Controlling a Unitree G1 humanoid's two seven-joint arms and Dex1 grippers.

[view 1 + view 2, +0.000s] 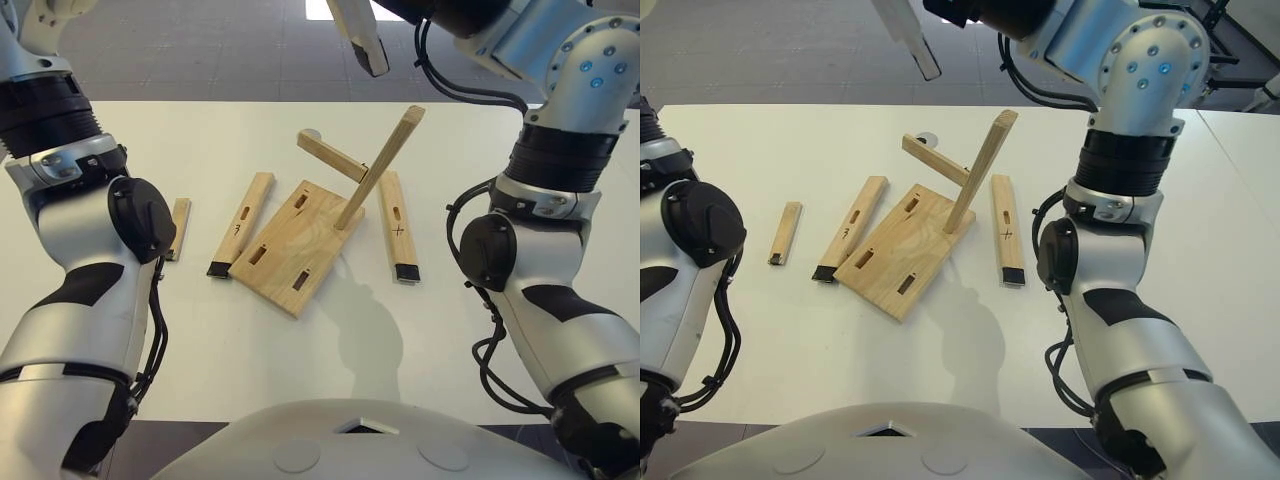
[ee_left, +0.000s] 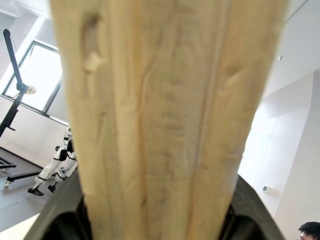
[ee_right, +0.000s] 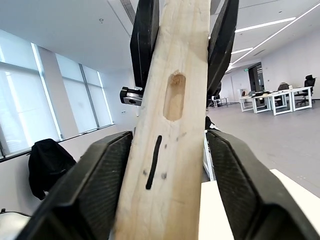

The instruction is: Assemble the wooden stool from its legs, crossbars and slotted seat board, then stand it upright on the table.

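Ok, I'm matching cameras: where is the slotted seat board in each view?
Left eye view: seat board mid-table, centre of picture.
Right eye view: left of centre.
Left wrist view: faces out into the room.
Right wrist view: likewise.
Shared landmark: the leg leaning up from the board.

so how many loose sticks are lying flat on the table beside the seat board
3: a short piece at the robot's far left, a slotted leg just left of the seat board, another slotted leg just right of it. More may lie hidden from view.
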